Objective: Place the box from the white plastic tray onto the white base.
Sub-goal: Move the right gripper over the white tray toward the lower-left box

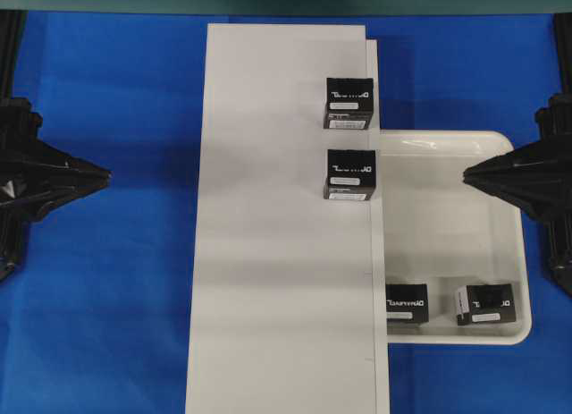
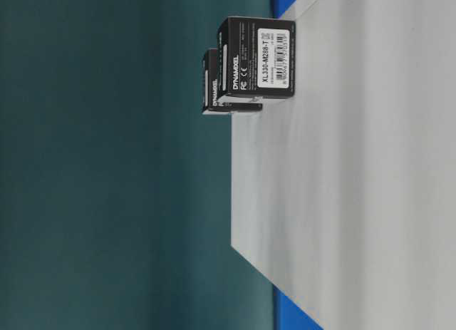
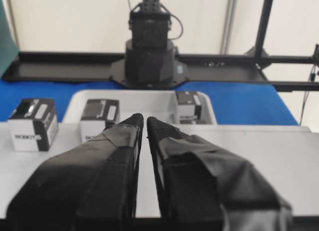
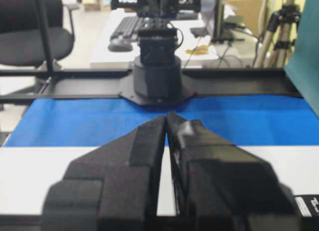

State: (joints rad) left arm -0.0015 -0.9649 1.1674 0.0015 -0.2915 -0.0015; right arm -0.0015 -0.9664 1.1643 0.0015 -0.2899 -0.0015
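Now the box [image 1: 407, 303] lies at the near left corner of the white plastic tray [image 1: 523, 253], nearer the right pincer [image 1: 471, 173], whose jaws are together, empty; the left pincer [image 1: 103, 174], likewise together, waits beyond the white base [image 1: 268, 253].

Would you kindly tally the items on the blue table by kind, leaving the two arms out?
Black boxes: 4, two on the white base, two in the white plastic tray
White plastic tray: 1
White base: 1
Total: 6
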